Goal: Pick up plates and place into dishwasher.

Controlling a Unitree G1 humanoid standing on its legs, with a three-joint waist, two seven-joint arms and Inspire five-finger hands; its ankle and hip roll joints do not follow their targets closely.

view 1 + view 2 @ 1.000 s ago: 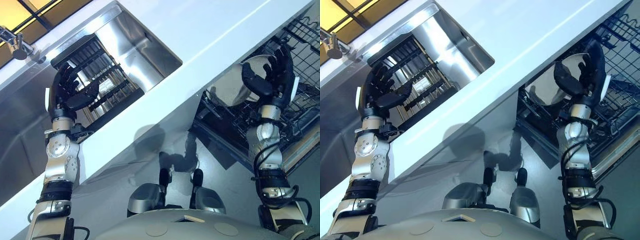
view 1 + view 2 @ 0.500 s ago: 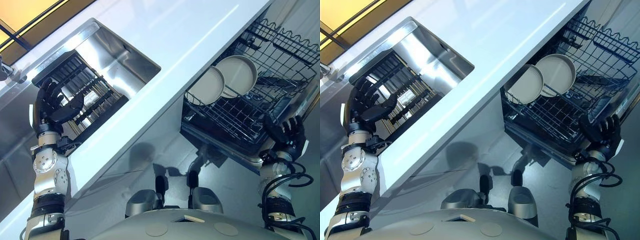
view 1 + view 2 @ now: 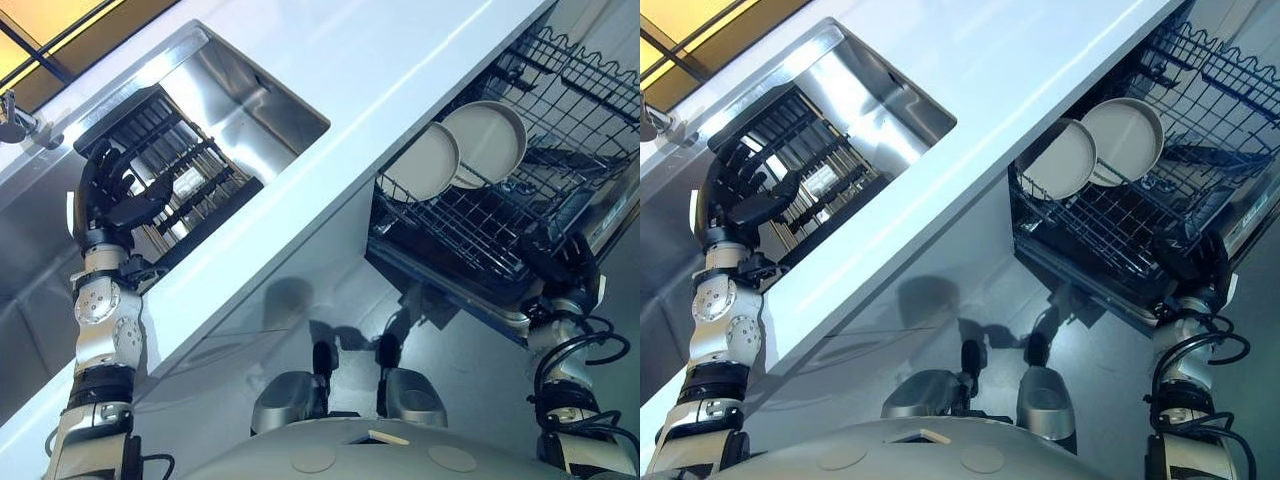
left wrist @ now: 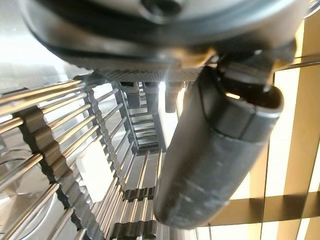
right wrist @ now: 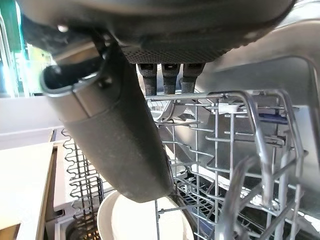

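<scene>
Left eye view: two plates (image 3: 455,152) lie nearly flat in the dishwasher rack (image 3: 560,110), faces tilted toward the counter (image 3: 300,150), overlapping. The right hand (image 3: 562,266) sits at the rack's front rim, fingers open; partly hidden. The left hand (image 3: 105,195) hovers over the sink's rack (image 3: 175,170), fingers relaxed, empty.
</scene>
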